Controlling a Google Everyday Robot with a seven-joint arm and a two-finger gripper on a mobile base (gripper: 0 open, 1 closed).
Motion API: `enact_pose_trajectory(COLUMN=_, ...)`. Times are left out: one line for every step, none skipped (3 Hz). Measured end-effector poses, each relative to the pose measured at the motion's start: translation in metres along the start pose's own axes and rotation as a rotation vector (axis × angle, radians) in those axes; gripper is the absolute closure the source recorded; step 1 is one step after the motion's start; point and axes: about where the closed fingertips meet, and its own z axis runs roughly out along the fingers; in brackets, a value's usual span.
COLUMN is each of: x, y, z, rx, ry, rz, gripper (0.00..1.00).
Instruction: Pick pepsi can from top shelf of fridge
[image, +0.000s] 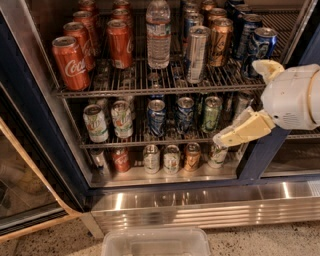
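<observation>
The pepsi can (263, 44), bright blue with a silver lid, stands at the right end of the top shelf (150, 91) of the fridge (30, 115). Darker navy cans (247, 31) stand just behind it. My gripper (238, 103) is at the right, in front of the fridge opening and below and in front of the pepsi can. It is open and empty. Its upper finger (266, 68) is in front of the can's lower right part, just above the shelf rail, and its lower finger (244, 131) reaches down-left over the lower rack.
Red cola cans (71, 62), a water bottle (158, 32), a tall slim silver can (196, 52) and a copper can (220, 42) share the top shelf. Several cans fill the lower rack (165, 139) and the floor. A clear plastic bin (155, 242) sits before the ribbed base panel (200, 207).
</observation>
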Motion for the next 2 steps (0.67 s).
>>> enact_pose_trajectory(x=-0.0008, y=0.001, z=0.0008, rx=0.01, ry=-0.008, rz=0.003, gripper=0.0)
enact_pose_trajectory(x=0.0003, y=0.0054, z=0.0077, rx=0.073, ry=-0.019, rz=0.074, gripper=0.0)
